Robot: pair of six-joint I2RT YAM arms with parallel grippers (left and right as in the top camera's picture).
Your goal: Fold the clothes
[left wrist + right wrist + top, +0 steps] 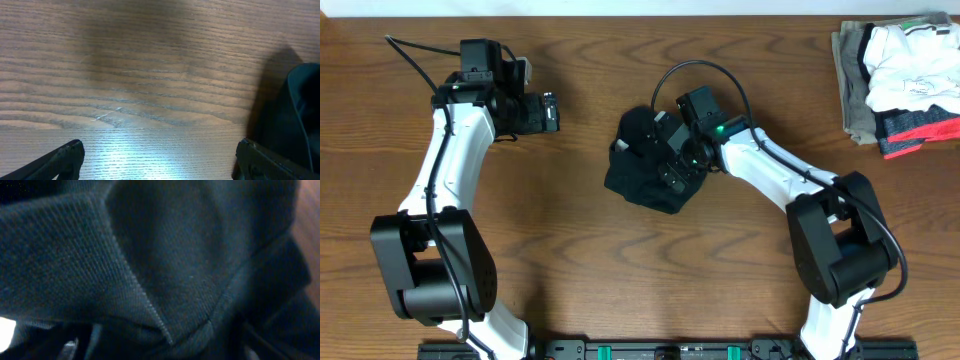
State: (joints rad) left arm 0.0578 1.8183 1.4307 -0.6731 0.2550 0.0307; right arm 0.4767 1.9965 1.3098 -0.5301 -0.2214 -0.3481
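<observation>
Wide left tool, black garment bunched mid-worktop, right tool sunk in it.

Toward the far left corner the left tool (550,112) points right, spread wide, nothing between its fingers (65,157), only bare wood of the worktop (570,270) beneath. It sits apart from the garment (638,175), whose dark edge shows at the right of the left wrist view. The garment is a crumpled heap near the centre, a little toward the far edge. The right tool (682,160) presses into the heap's right side. Its wrist view is filled with dark knit and a stitched seam (145,300), but the tool is wide. In the far right corner sits a pile (900,80) of white, grey and red-trimmed clothes.
</observation>
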